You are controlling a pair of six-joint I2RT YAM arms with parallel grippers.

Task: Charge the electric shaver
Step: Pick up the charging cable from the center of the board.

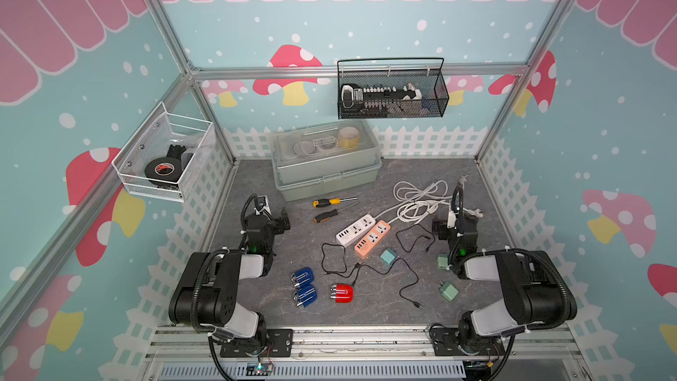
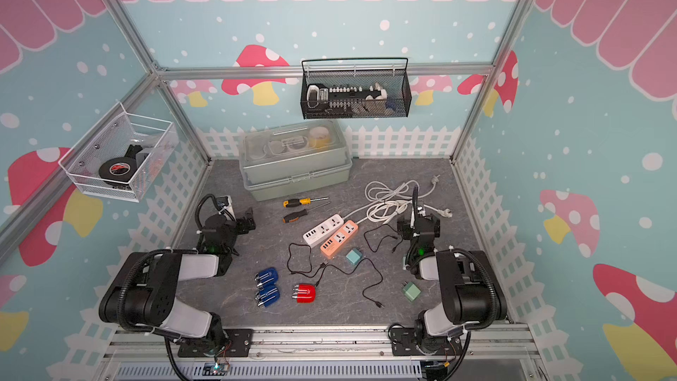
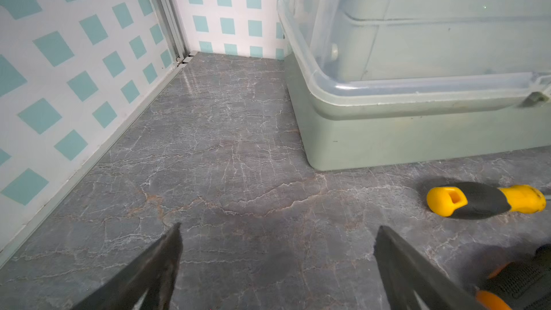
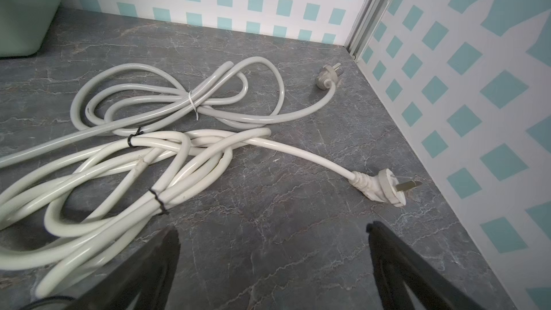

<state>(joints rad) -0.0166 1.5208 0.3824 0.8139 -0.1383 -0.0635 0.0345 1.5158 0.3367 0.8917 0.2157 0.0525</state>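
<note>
Shaver [image 1: 342, 293]: red, axis crosswise, heads toward robot's left | left gripper [image 3: 277, 229]: spread | right gripper [image 4: 272, 229]: spread

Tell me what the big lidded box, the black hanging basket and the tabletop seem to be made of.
Lidded box: probably plastic, a cloudy see-through lid over a matte pale green base.
Black hanging basket: likely metal, fine mesh with wire rim, matte.
Tabletop: grey with pale marble-like veins and slight sheen; stone or printed laminate, cannot tell.
</note>
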